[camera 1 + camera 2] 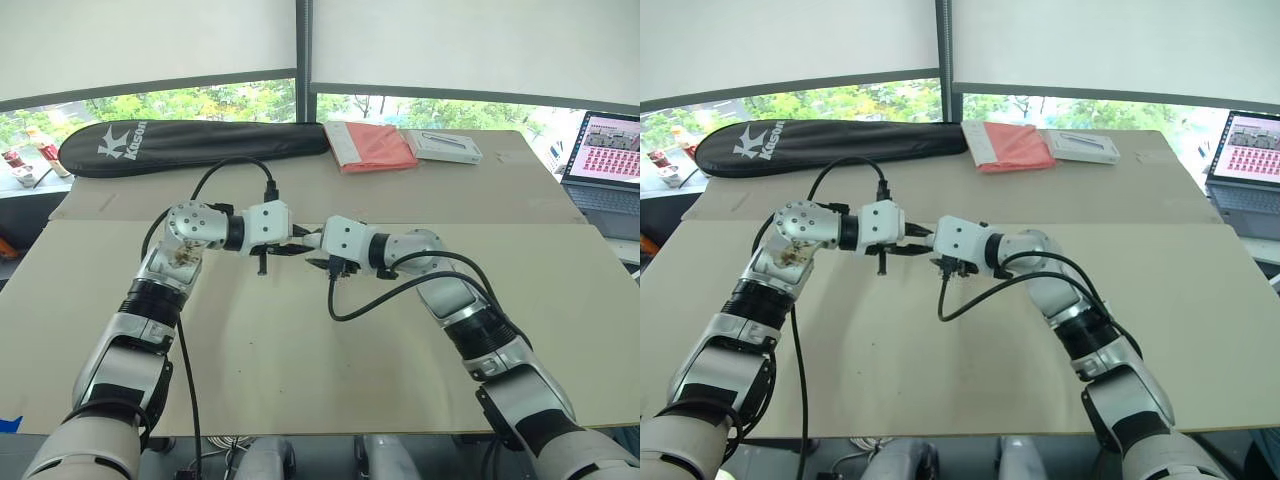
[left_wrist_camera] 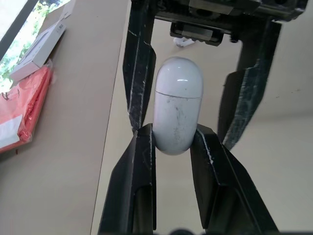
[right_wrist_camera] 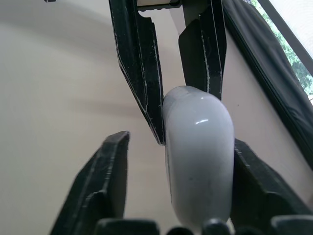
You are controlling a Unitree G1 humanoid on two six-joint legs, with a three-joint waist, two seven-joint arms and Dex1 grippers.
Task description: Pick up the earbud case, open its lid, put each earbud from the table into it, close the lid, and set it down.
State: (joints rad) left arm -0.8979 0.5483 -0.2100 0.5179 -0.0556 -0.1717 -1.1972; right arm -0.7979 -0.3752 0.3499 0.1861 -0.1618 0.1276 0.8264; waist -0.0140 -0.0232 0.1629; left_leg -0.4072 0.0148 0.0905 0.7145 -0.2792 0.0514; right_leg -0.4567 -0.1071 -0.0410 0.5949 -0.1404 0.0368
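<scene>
The white earbud case (image 2: 177,110) hangs above the tan table (image 1: 300,340), lid closed, with its seam toward the far end. My left gripper (image 2: 173,134) is shut on the case's lower half. Facing it, my right gripper (image 3: 178,142) stands open around the lid end, where the case (image 3: 198,152) rests against one finger (image 3: 259,186) and a gap shows at the other. In the left eye view the two grippers meet at mid-table, left (image 1: 297,244) and right (image 1: 312,244). A small white object (image 2: 180,42), possibly an earbud, lies on the table beyond.
At the table's far edge lie a black racket bag (image 1: 190,145), a red folder (image 1: 372,147) and a white box (image 1: 446,146). A laptop (image 1: 605,160) stands at the far right. Black cables (image 1: 400,285) droop from both wrists.
</scene>
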